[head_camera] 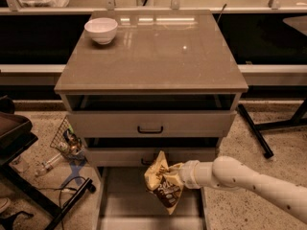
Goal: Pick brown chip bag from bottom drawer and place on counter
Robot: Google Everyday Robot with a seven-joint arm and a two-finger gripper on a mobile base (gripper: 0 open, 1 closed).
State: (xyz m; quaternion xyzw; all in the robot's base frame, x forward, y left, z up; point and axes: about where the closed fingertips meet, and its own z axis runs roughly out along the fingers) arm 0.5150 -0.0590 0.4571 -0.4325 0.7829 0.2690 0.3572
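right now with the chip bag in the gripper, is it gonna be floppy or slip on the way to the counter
Probably floppy: the brown chip bag hangs crumpled from the gripper above the bottom drawer, lower end drooping. Likely light, since a grip at one side carries it. The film looks shiny, so it might slip.

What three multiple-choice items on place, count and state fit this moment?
1. Where is the bowl? A. back-left of the counter B. inside a drawer C. on the floor
2. How many drawers sit under it? A. two B. three C. five
3. The chip bag is: A. on the counter B. on the floor C. held by the gripper above the bottom drawer
1 A: it sits at the far left corner. 2 B: three fronts stack up. 3 C: the jaws hold it off the drawer floor.
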